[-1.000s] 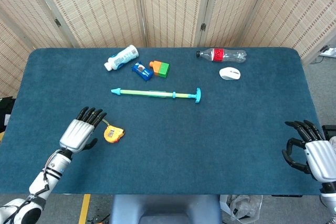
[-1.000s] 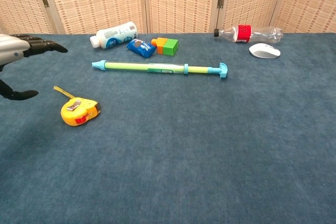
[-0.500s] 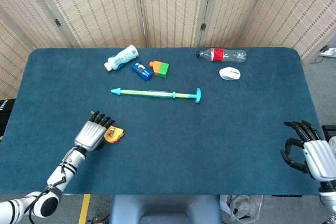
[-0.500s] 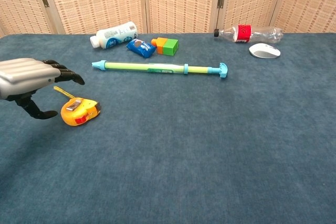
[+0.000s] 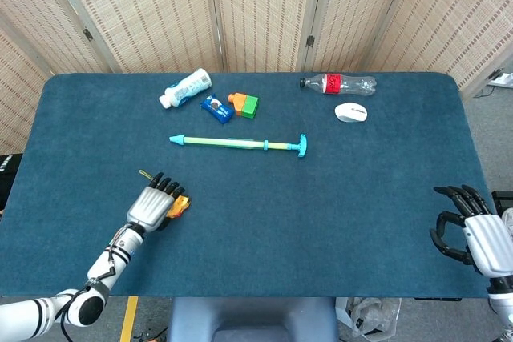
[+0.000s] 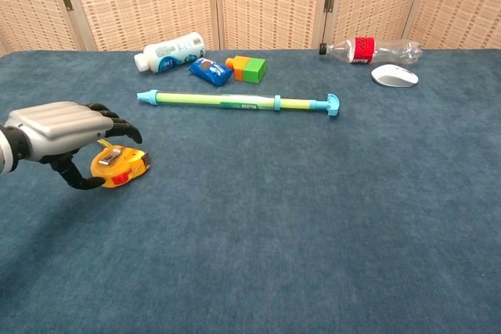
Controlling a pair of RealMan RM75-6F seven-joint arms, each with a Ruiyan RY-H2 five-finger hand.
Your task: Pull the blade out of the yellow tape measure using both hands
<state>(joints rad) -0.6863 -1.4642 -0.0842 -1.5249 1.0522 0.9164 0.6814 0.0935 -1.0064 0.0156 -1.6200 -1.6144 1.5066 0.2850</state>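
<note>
Yellow tape measure [image 6: 121,167] with a red patch on its side, flat on table [image 5: 321,198], near-left. Left hand [image 6: 63,132] over it, fingers apart, not gripping. Right hand [image 5: 473,232] released, far right edge.

One tape measure [image 6: 120,166], two bottles [image 5: 185,87] [image 5: 338,83], one pump [image 5: 239,143], one mouse [image 5: 351,112], one packet [image 5: 216,107], one block [image 5: 244,104]

No legible text or labels.

Left robot hand [image 6: 66,132] hovers low, fingers arched apart; right robot hand [image 5: 473,230] hovers open.
</note>
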